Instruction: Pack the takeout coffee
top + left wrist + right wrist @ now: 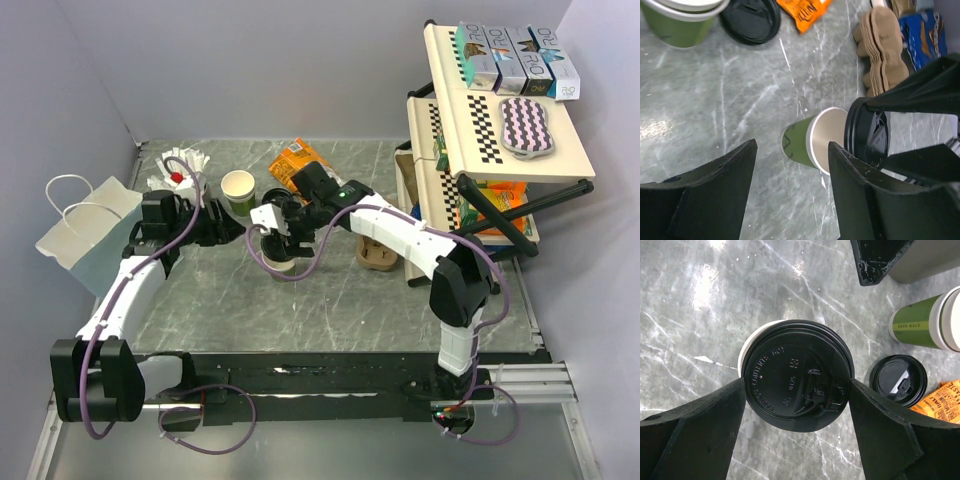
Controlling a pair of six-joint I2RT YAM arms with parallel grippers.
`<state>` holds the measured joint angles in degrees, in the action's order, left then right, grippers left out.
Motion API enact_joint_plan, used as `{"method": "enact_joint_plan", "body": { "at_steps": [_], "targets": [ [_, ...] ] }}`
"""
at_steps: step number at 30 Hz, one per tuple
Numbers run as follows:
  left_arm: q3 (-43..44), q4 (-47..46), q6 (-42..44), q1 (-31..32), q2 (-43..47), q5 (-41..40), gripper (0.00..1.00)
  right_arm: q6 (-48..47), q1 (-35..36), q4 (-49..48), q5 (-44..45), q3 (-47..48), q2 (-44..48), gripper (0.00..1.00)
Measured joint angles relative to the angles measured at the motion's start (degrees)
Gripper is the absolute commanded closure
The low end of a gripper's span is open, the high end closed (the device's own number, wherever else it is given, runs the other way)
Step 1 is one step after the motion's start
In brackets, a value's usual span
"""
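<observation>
Bare counter near the arm bases leaves room to move. At mid-counter the coffee stands upright. The right jaws, spread wide, clamp its lid rim on 2 sides from above, a hold that suits a straight lift. The left jaws are open and empty, aimed at the cup wall, probably to steady it. Beyond lie 1 loose lid and 1 stack of lidless cups. The bag at the left edge is the likely destination, but the left arm crosses that path.
</observation>
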<state>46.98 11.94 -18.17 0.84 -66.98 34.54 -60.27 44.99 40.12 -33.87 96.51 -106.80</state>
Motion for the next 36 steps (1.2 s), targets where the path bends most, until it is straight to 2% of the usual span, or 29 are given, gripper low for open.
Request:
{"method": "enact_joint_plan", "body": {
  "at_steps": [12, 22, 36],
  "targets": [
    [-3.0, -1.6, -2.7, -1.2, 0.5, -0.8, 0.35, -0.5, 0.0, 6.0, -0.1, 7.7, -5.3, 0.13],
    [-4.4, -3.1, -4.5, -1.8, 0.5, -0.8, 0.35, -1.7, 0.2, 11.8, 0.3, 10.3, -7.8, 0.13],
    [-5.7, -4.9, -5.5, -2.1, 0.8, -0.8, 0.35, -2.2, 0.9, 12.7, 1.0, 12.5, -9.3, 0.12]
  ]
}}
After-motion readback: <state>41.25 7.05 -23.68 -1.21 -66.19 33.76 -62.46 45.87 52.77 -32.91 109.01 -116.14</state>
